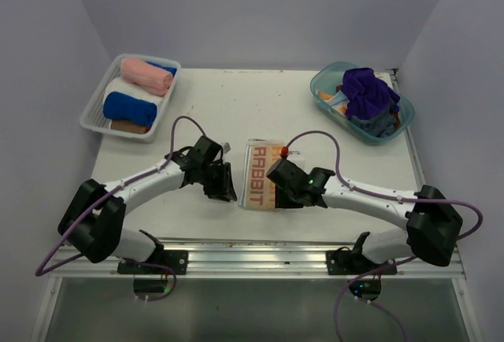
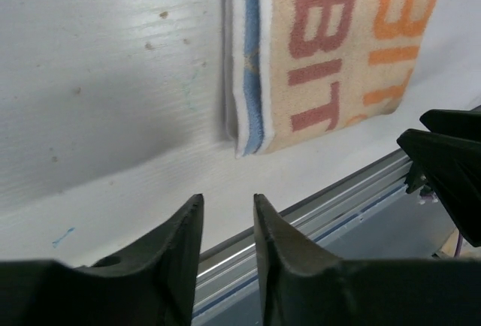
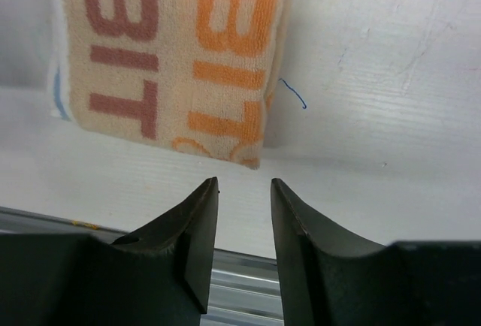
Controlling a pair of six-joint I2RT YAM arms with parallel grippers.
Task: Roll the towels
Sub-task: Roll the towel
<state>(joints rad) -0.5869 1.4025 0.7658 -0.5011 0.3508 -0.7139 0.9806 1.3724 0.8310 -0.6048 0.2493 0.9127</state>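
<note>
The white tabletop [image 1: 236, 105] has the folded RABBIT towel [image 1: 256, 170] lying flat near its front edge. The left pincer [image 2: 228, 204] and the right pincer [image 3: 244, 187] sit just beside it, one on each side. Both are a little open and hold nothing.

Left arm [image 1: 146, 178] & right arm [image 1: 370, 195]: white link shells, black joint housings, chunky black blocks nr the bases. Purple cables [image 1: 315, 132] loop off each wrist & trail from the bases. Green LED [image 1: 313, 175] + red cap [image 1: 284, 151] on right wrist. Fingers [image 2: 176, 266] matte black, tapered.
</note>
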